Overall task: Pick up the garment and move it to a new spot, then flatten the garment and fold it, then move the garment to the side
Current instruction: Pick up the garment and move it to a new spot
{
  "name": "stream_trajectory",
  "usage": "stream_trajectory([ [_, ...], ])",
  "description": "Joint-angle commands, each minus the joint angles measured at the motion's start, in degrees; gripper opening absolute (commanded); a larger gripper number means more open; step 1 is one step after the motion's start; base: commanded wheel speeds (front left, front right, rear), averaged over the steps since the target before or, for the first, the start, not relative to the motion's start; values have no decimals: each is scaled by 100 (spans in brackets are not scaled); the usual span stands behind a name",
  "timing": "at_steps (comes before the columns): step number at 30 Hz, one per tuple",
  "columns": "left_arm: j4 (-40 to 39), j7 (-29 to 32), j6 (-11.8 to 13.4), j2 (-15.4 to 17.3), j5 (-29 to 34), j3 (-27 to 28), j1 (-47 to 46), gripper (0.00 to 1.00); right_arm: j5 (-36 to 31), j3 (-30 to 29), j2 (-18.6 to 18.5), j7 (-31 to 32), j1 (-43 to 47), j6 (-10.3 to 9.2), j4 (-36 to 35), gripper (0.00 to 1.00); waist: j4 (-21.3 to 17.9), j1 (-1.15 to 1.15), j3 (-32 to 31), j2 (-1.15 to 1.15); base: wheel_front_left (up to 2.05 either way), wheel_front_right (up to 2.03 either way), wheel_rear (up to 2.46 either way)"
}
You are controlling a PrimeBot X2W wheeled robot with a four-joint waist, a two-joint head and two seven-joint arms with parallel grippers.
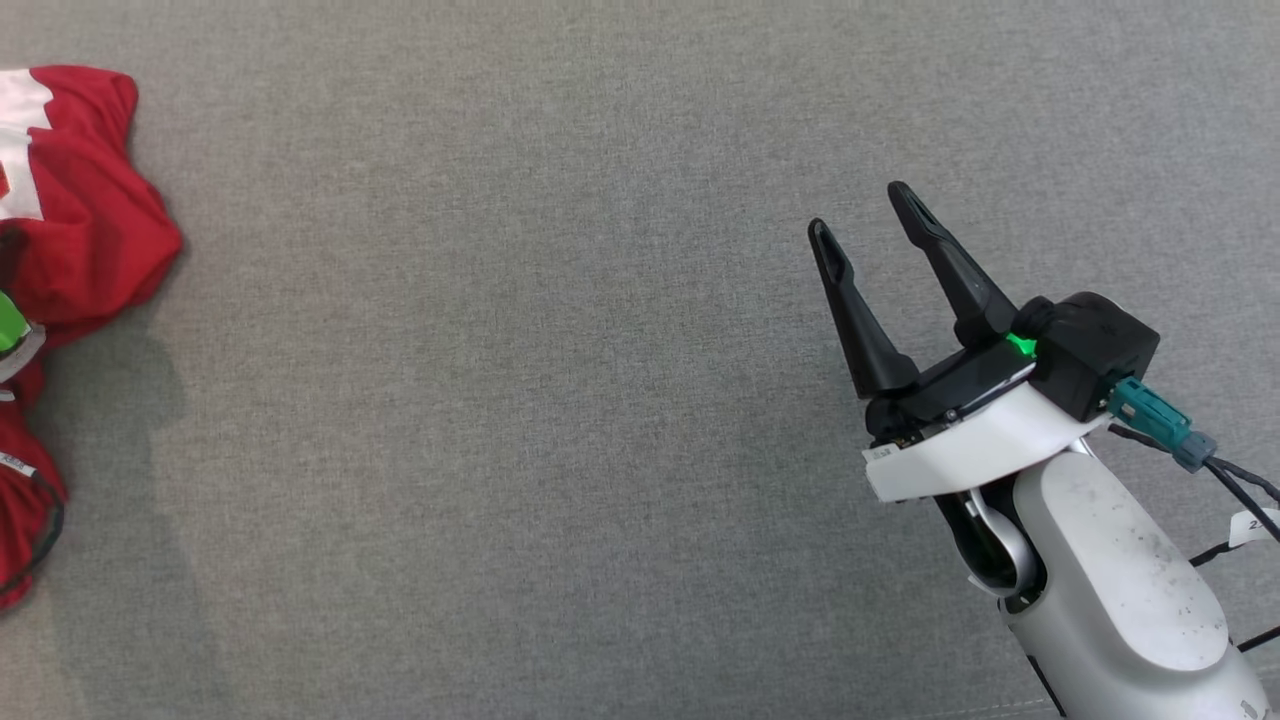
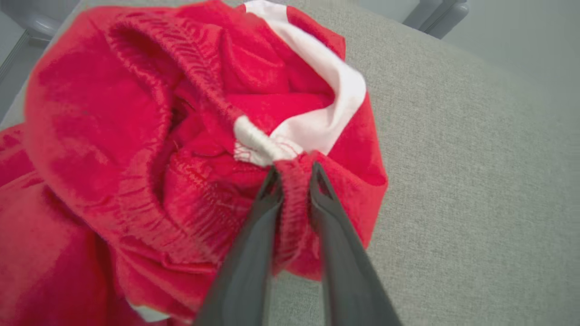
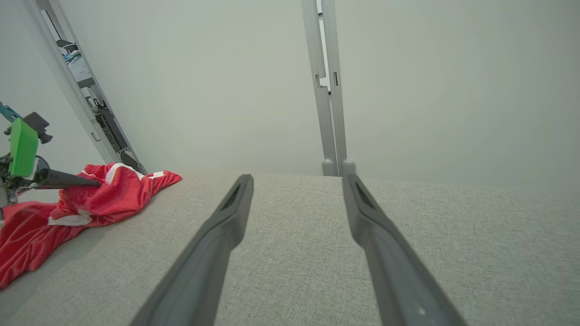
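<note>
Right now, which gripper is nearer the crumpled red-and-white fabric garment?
Left. The left gripper is clamped on a fold of the crumpled red-and-white fabric garment; the right gripper hangs open over the grey woven surface, far to its right.

Grey woven cloth (image 1: 560,400), flat and heathered, with a soft shadow (image 1: 140,420) at the left of the head view. Behind its far edge in the right wrist view, a pale wall (image 3: 453,90) and an upright double post (image 3: 328,90), ending in two rounded feet right at the cloth's edge. At far left there, a second post (image 3: 68,77), leaning in that view, with a cluttered shelf (image 3: 78,65) and dark fittings (image 3: 106,127) on it. In the left wrist view's top right corner, rounded grey frame parts (image 2: 442,16), blurred.
</note>
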Motion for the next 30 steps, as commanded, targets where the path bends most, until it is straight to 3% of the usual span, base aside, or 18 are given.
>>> stream_trajectory([
  [1, -35, -76, -11, 135, -130, -90, -37, 0, 26, -4, 18, -15, 63, 0, 31, 100, 23, -1, -132, 0, 0, 0, 0],
  [10, -886, -443, -13, 465, -427, -1262, 196, 0, 91, -52, 119, -15, 331, 0, 164, 100, 22, -1, -832, 0, 0, 0, 0],
  [19, -2396, -274, -13, 612, -539, -2349, 93, 0, 138, -207, 238, -15, 613, 0, 232, 100, -237, -1, -1434, 0, 0, 0, 0],
  [25, -3349, -178, -13, 376, -686, -2856, -113, 0, 155, -345, 264, -15, 636, 0, 220, 100, -468, -1, -1541, 0, 0, 0, 0],
  [30, -3961, -405, -6, -76, -800, -3126, -420, 0, 149, -488, 247, -15, 646, 0, 229, 100, -567, -1, -1536, 0, 0, 0, 0],
])
